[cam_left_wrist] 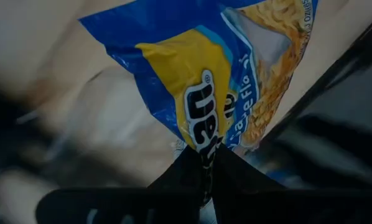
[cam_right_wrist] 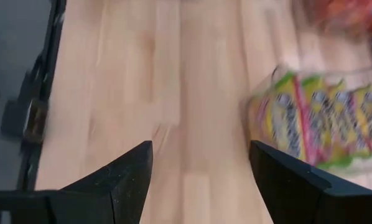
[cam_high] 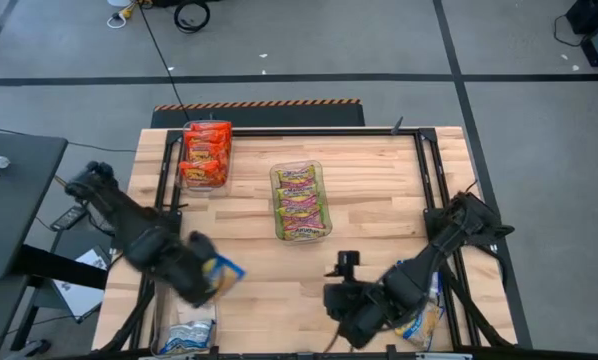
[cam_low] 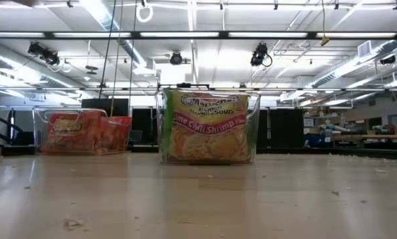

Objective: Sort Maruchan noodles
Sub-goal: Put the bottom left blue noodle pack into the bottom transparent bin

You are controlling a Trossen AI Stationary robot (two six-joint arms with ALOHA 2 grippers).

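A blue-yellow Maruchan noodles packet is in my left gripper, which is shut on it above the table's near left part. Orange-red packets fill a clear bin at the far left. Yellow-pink-green packets stand on edge in a clear bin at mid-table. One blue-white packet lies in a bin at the near left edge, and more blue-yellow ones lie by the right arm. My right gripper hangs open over bare wood near the front edge, with nothing between its fingers. My left gripper pinches the blue-yellow packet by one edge between its two fingers, which come from above and point steeply down. The rest of the packet sticks out beyond the fingertips toward the table's right. It appears lifted off the wood.
A black frame runs around the wooden tabletop. Bare wood lies between the middle bin and the front edge. In the low view the two bins stand at the far side, and neither gripper shows there.
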